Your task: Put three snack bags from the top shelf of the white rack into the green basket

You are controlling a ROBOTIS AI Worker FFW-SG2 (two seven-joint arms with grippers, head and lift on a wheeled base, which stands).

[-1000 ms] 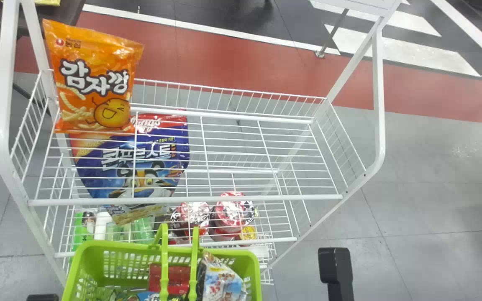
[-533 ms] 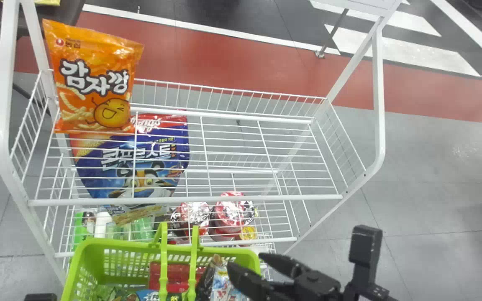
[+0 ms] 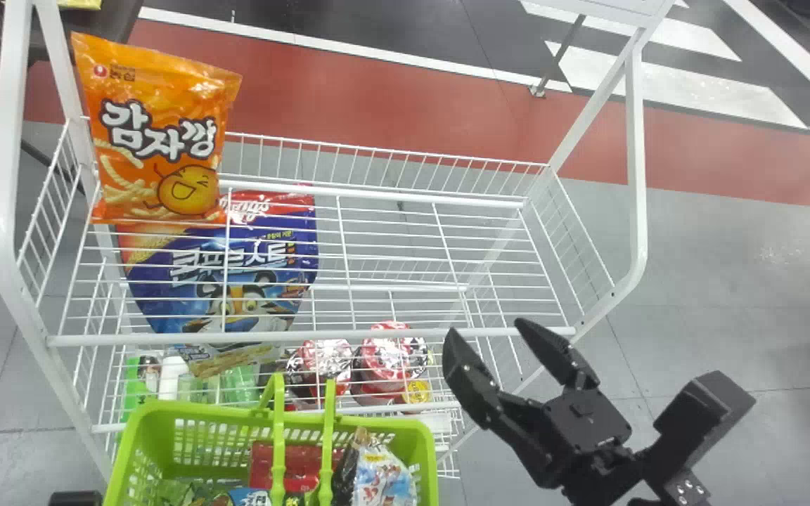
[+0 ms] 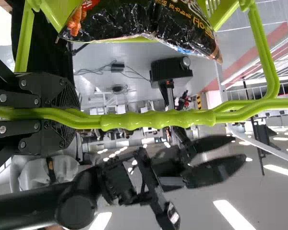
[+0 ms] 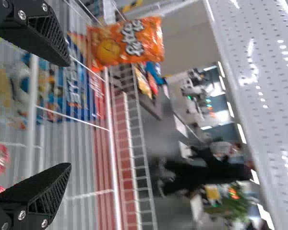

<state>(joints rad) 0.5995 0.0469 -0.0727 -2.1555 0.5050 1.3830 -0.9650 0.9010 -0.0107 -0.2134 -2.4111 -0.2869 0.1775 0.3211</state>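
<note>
The step in hand looks like the approach to the one orange bag (image 3: 159, 133) on the top shelf (image 3: 349, 336) of the rack (image 3: 1, 140), where it stands upright at the far left corner. The right tool (image 3: 486, 330) hangs over the rack's front right part, spread and holding nothing, well apart from the bag. The next move calls for going left and deeper across the rack, lining the fingers up with the bag's faces and pinching it without pushing it over the back; the bag should give softly and may slip if caught only by its edge. The left tool (image 4: 74, 116) is clenched on the handle (image 4: 158, 120) of the green basket (image 3: 422, 443), which sits before the rack's left half. In the basket are a red pack (image 3: 264, 460), a black and pale-blue bag (image 3: 384, 481) and some green wrappers (image 3: 173, 492). The rack's lower levels hold a blue bag (image 3: 236, 260) at left, and red-lidded cups (image 3: 391, 355) nearer its middle.
</note>
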